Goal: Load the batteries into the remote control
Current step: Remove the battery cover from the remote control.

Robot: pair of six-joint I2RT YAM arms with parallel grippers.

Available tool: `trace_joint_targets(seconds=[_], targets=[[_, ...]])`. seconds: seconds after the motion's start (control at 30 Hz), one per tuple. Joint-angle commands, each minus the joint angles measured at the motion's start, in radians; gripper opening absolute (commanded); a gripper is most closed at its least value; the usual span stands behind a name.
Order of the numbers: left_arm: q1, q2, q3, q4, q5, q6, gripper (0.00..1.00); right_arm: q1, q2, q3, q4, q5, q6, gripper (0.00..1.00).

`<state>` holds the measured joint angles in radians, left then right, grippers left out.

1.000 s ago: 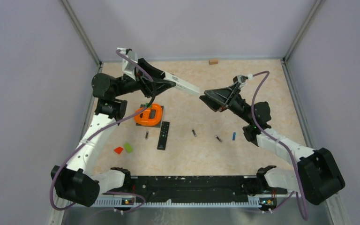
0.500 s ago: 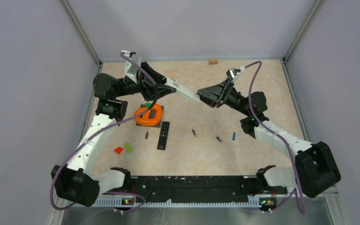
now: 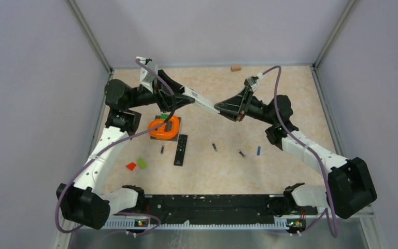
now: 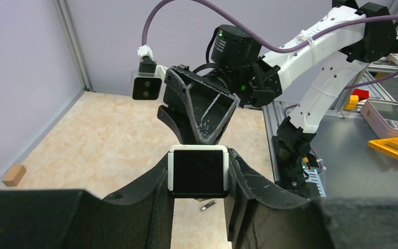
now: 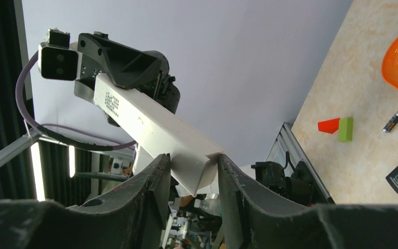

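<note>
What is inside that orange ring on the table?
Something dark shows in the orange ring; what it is is unclear. A dark mat beneath is mostly covered.

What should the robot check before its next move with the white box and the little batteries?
1. Left hand squeezing one end of the long white box: ok.
2. Right hand squeezing the other end: ok.
3. Box held up off the tan table: ok.
4. Batteries easy to find: ok. The three thin dark batteries and the small blue battery lie on the table.
5. A hand free to grab a battery: not ok, both are busy.
6. Battery door open: cannot tell.
</note>
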<state>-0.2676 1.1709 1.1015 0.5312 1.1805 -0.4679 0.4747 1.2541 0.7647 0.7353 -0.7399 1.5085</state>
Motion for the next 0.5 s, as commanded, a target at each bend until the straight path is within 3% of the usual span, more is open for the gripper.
trace_joint_targets(seconds=[0.0,0.13,0.33,0.47], targets=[[0.005,-0.040,0.020,-0.014,-0.014,0.048,0.00,-0.004,-0.020,0.060,-0.051,-0.018,-0.027,0.35],[0.005,-0.050,0.028,-0.073,-0.005,0.097,0.00,-0.004,-0.013,0.061,-0.061,-0.009,-0.039,0.23],[0.005,-0.061,0.086,-0.313,-0.006,0.280,0.00,-0.003,-0.050,0.075,-0.157,0.024,-0.096,0.22],[0.005,-0.054,0.091,-0.354,-0.017,0.314,0.00,-0.003,-0.056,0.062,-0.084,0.029,-0.060,0.06]])
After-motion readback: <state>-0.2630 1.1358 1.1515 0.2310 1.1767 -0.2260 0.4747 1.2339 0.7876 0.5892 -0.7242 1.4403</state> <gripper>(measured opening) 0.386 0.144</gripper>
